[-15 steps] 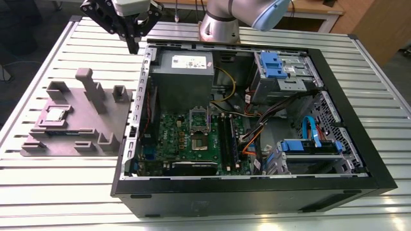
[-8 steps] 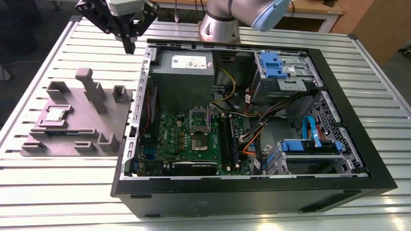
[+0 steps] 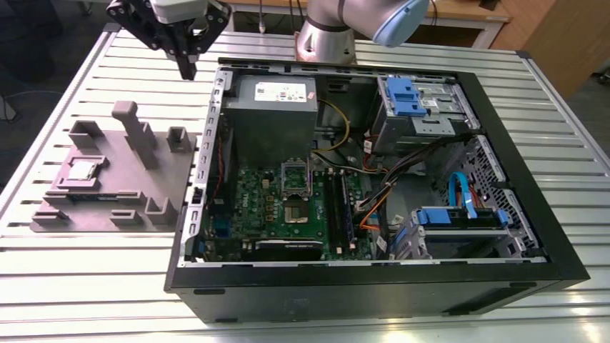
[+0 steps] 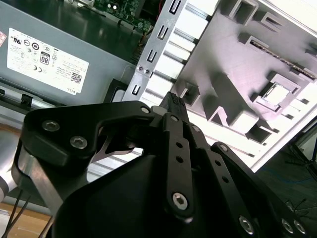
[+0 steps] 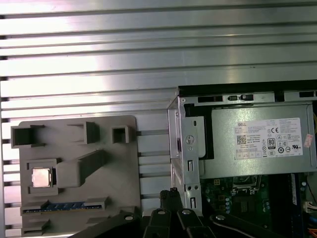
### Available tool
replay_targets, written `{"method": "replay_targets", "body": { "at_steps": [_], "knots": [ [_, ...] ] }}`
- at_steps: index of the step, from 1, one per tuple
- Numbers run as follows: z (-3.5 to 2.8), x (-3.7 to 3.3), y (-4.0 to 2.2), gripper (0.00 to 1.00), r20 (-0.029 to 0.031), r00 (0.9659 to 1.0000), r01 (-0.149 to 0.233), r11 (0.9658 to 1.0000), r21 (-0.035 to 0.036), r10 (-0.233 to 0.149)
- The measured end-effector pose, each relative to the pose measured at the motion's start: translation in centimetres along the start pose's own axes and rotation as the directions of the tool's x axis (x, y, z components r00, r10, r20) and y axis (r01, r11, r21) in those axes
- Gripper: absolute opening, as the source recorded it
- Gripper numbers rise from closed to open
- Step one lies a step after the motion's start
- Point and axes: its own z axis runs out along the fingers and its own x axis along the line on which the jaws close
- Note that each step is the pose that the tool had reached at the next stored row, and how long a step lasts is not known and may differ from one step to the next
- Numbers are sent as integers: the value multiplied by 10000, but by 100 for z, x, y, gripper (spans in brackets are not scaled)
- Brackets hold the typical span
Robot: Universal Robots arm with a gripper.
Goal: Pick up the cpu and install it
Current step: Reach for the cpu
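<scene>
In the exterior view, the black end effector (image 3: 187, 70) hangs over the slatted aluminium bench (image 3: 86, 279), narrow, fingers together and empty. The small square silver cpu (image 3: 84, 170) sits at seven o'clock from it, in a grey plastic fixture (image 3: 133, 189). In the second wrist view, the cpu (image 4: 276, 94) lies well apart from the end effector (image 4: 173, 101). In the first wrist view, the cpu (image 5: 41, 177) is likewise well apart from it.

**Silver-grey arm with a matte black gripper**

The arm (image 3: 327, 36) is a smooth, silver-grey metal tube, and its joint ends in a rounded pale-blue cap (image 3: 401, 21). A whitish-grey wrist block (image 3: 179, 8) carries the gripper (image 3: 187, 74), which is black all over and built of flat linked bars narrowing to slim fingers (image 3: 183, 63). In the second wrist view, the bars carry round silver hex-socket screws (image 4: 180, 200) and rows of small holes.
</scene>
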Motion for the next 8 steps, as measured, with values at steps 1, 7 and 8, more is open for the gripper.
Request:
{"method": "replay_targets", "body": {
  "at_steps": [1,7,8],
  "knots": [
    [0,4,0,11,0,10000,0,10000,0,0],
    [-1,31,-2,11,0,10000,1,10000,0,-1],
    [-1,36,-3,11,1,10000,0,10000,0,0]
  ]
}}
